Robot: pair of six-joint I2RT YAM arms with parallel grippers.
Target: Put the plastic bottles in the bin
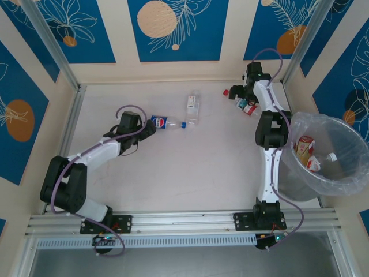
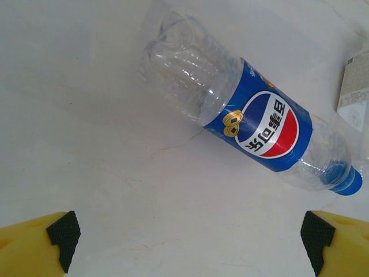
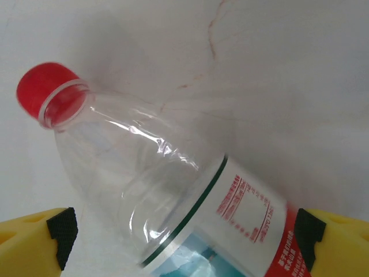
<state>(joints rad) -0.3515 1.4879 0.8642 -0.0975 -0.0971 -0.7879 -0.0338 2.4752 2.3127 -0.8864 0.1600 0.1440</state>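
Observation:
A clear bottle with a blue Pepsi label and blue cap [image 1: 166,122] [image 2: 253,124] lies on its side on the table. My left gripper [image 1: 149,130] [image 2: 187,236] stands open just short of its base, with bare table between the pads. A clear bottle with a red cap and white-and-red label [image 1: 242,103] [image 3: 173,190] lies between the wide-apart fingers of my right gripper [image 1: 237,95] [image 3: 184,236], which is open; the right pad [image 3: 305,236] is at the label. Another clear, white-labelled bottle [image 1: 193,108] lies mid-table. The bin [image 1: 340,184] at the right holds a red carton and a bottle.
The bin stands off the table's right edge beside the right arm's upper link [image 1: 271,135]. Aluminium frame posts [image 1: 55,46] and patterned walls close in the back and sides. The white-labelled bottle's edge [image 2: 353,86] shows right of the Pepsi bottle.

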